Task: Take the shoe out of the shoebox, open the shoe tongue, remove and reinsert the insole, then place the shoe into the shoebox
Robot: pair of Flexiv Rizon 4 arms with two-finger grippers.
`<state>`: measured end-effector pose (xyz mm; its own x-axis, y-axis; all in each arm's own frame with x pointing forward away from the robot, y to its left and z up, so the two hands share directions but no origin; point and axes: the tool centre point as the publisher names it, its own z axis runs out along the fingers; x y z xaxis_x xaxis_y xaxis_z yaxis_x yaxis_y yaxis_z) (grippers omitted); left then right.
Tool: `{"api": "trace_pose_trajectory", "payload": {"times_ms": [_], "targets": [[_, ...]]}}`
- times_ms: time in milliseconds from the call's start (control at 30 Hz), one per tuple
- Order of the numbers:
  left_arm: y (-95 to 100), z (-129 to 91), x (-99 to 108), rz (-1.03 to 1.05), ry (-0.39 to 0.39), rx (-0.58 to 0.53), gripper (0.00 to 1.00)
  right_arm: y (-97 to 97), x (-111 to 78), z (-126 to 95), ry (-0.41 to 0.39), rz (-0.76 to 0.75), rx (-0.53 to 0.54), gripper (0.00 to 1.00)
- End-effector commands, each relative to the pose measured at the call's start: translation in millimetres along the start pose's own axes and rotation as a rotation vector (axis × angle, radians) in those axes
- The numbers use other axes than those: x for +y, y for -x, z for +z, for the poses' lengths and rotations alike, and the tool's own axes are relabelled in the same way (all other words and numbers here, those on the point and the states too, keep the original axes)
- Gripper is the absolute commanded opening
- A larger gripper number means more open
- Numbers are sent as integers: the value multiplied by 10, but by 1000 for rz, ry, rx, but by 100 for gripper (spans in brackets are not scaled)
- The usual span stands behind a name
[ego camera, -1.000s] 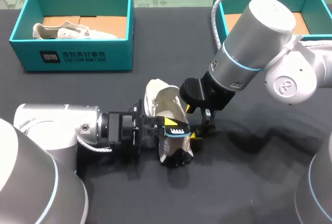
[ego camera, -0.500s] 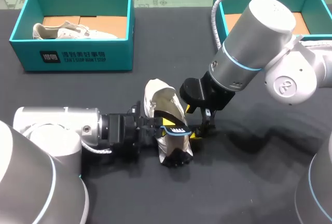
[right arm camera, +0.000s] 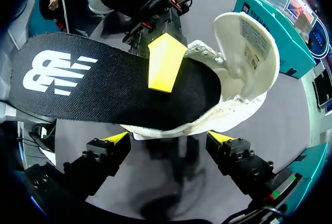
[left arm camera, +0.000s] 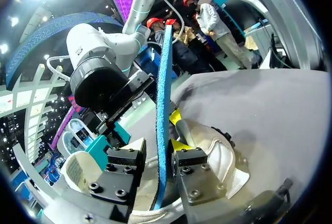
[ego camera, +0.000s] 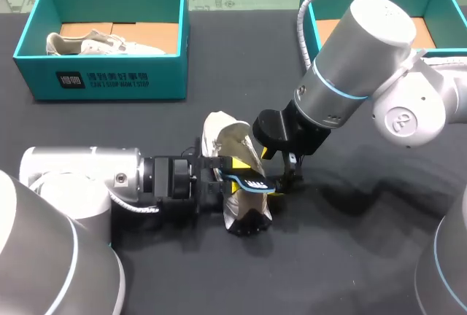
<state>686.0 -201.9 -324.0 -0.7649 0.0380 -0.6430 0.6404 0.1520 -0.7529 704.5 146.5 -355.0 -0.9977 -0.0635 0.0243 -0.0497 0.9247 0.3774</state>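
Note:
A white shoe (ego camera: 226, 140) lies on the dark table mat, its tongue (right arm camera: 244, 37) folded back. A black insole (ego camera: 252, 181) with a blue underside sticks out of it, toe end inside the shoe (right arm camera: 238, 105). My left gripper (ego camera: 232, 176) comes in from the left and straddles the insole (left arm camera: 162, 130). Its fingers stand slightly open, a small gap on each side. One yellow fingertip (right arm camera: 165, 60) shows above the insole (right arm camera: 104, 84). My right gripper (ego camera: 281, 180) hangs wide open just right of the shoe, nothing between its fingers (right arm camera: 116, 143).
A teal shoebox (ego camera: 102, 82) at the back left holds a second white shoe (ego camera: 95, 44). Another teal box (ego camera: 321, 23) stands at the back right, partly hidden behind my right arm.
The left gripper's fingers have parted from the insole they were pinching. The insole has turned and settled flatter over the shoe. The right arm has not moved.

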Motion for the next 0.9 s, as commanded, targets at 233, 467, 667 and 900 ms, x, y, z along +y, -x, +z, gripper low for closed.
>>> {"api": "trace_pose_trajectory", "payload": {"times_ms": [233, 467, 667, 900], "targets": [[31, 20, -221, 27, -15, 8, 25, -6, 3, 10, -1, 0, -1, 100], [5, 50, -231, 57, -23, 29, 0, -6, 3, 10, -1, 0, -1, 100], [-74, 28, -61, 63, -12, 40, 0, -6, 3, 10, -1, 0, -1, 100], [-112, 17, 161, 70, 22, 17, 0, -6, 3, 10, -1, 0, -1, 100]]}}
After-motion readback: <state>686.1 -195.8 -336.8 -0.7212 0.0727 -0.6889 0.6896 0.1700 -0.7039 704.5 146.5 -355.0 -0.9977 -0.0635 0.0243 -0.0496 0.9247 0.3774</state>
